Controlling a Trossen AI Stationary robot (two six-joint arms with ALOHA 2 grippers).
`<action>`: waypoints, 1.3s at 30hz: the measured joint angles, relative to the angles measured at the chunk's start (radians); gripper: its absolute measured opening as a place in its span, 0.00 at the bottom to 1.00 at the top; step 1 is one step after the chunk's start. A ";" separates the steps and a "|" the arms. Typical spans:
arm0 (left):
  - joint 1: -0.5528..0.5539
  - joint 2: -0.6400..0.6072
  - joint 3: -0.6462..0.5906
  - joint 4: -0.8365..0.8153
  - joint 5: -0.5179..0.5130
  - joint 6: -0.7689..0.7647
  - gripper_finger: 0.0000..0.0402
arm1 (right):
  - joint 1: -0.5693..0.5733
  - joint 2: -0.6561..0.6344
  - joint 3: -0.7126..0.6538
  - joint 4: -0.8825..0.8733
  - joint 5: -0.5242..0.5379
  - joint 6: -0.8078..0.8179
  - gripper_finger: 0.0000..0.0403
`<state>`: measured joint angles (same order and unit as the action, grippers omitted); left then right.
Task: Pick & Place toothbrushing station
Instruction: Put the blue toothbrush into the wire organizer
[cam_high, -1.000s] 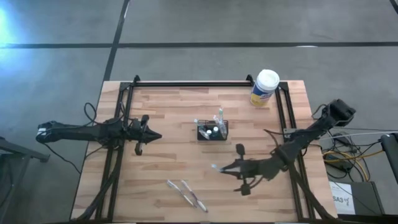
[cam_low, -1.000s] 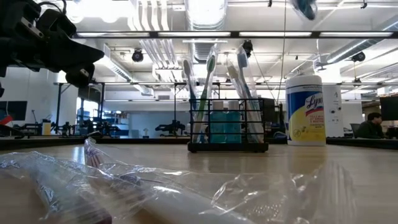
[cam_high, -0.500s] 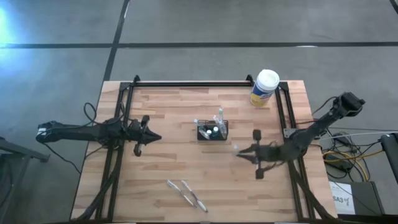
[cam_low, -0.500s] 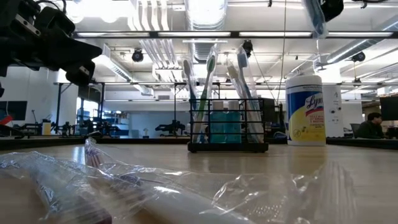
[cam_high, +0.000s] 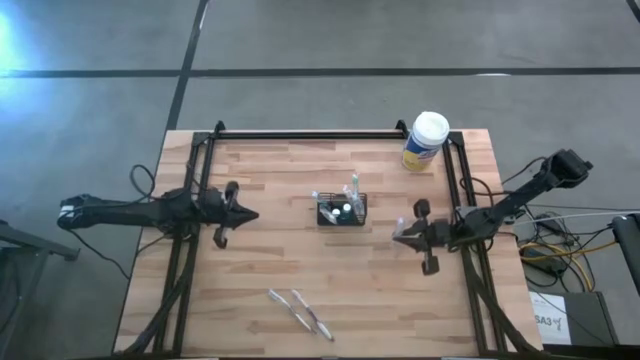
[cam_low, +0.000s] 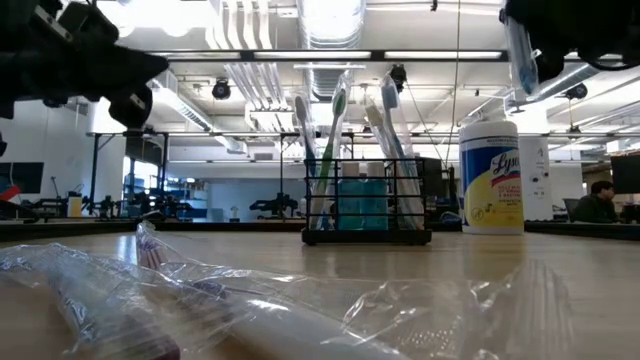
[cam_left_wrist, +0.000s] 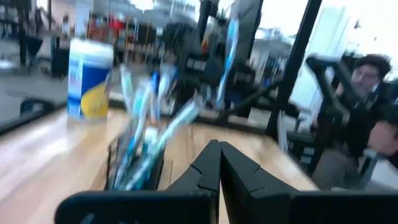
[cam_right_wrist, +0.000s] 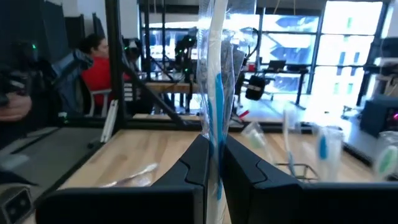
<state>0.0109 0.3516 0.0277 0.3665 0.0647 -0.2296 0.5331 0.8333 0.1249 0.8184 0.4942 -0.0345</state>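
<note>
Black wire toothbrushing station (cam_high: 342, 211) looks light and tippy; we'd grab its rim. Right gripper (cam_right_wrist: 212, 163) pinches a wrapped toothbrush (cam_right_wrist: 214, 81); left gripper (cam_left_wrist: 219, 163) is closed, empty.

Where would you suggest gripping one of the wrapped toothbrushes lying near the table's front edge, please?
Probably at mid-handle, from straight above. The wrapped toothbrushes lie flat on the table, slanting diagonally, so jaws turned across the handle should close on the narrow width. The loose wrapper may slip.
</note>
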 joint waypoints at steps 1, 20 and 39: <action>0.000 0.007 0.000 0.032 0.000 -0.007 0.02 | 0.000 -0.001 -0.009 0.012 0.002 -0.013 0.05; -0.011 0.570 0.401 0.089 0.058 0.155 0.47 | -0.037 0.204 0.074 0.165 0.005 -0.243 0.05; -0.063 0.991 0.718 0.313 0.064 0.199 0.54 | -0.145 0.591 0.400 0.144 0.006 -0.242 0.05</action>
<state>-0.0517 1.3428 0.7457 0.6797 0.1282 -0.0304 0.3878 1.4240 0.5245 0.9620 0.5001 -0.2761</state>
